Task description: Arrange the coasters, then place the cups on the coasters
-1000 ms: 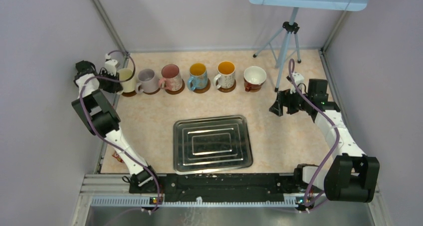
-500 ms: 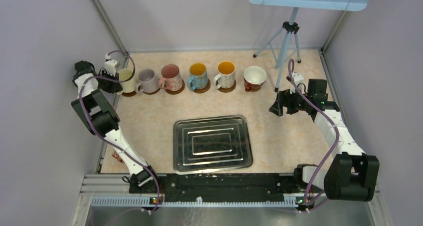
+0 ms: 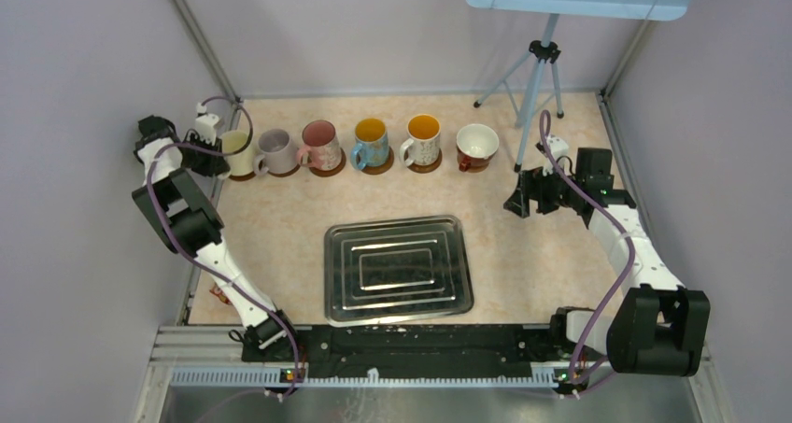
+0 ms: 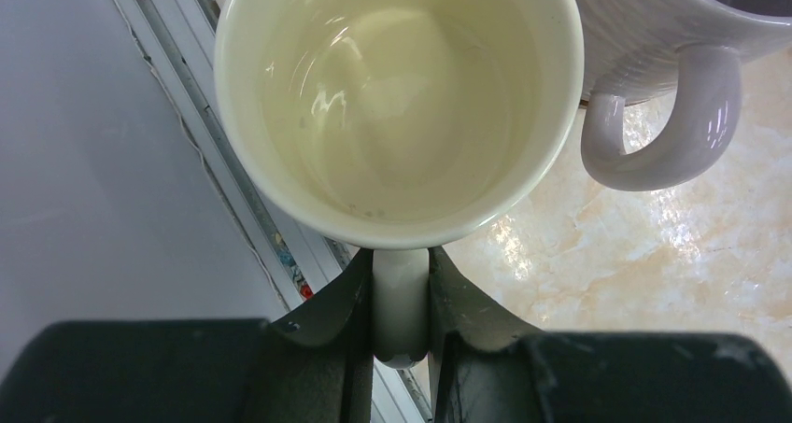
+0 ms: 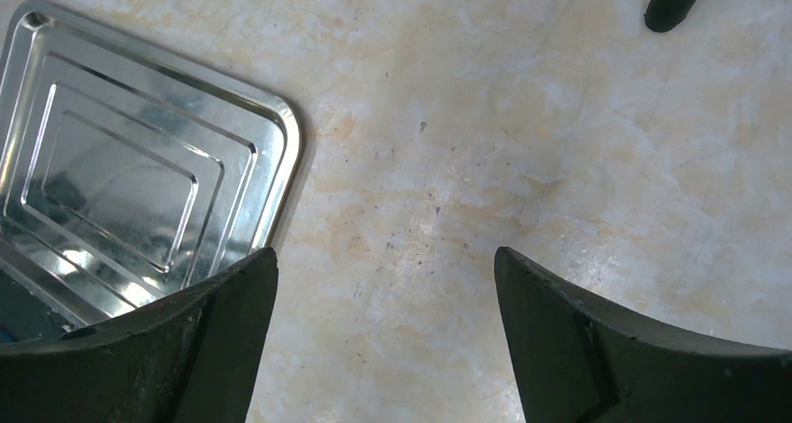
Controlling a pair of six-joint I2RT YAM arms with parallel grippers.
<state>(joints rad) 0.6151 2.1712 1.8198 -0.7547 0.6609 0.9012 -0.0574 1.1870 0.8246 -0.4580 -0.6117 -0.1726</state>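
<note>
6 cups (image 3: 371,141) stand in a row along the far edge of the table (image 3: 523,264), with dark coasters (image 3: 377,169) showing under most. The left gripper (image 4: 402,297) is clamped tight on the handle of the cream mug (image 4: 397,105). Only its wrist view shows the mug's glossy bottom, with the lilac mug (image 4: 654,31) just beside. The right gripper (image 5: 385,283) gapes wide, holding nothing, beside the tray (image 5: 121,162).

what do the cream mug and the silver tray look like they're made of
The cream mug looks like glazed ceramic: it has a thick rounded rim and a glossy inside with soft highlights. The tray looks like thin pressed metal, perhaps steel or aluminium: it is silver and mirror-bright, with stamped stepped ridges. Which metal cannot be told.
</note>
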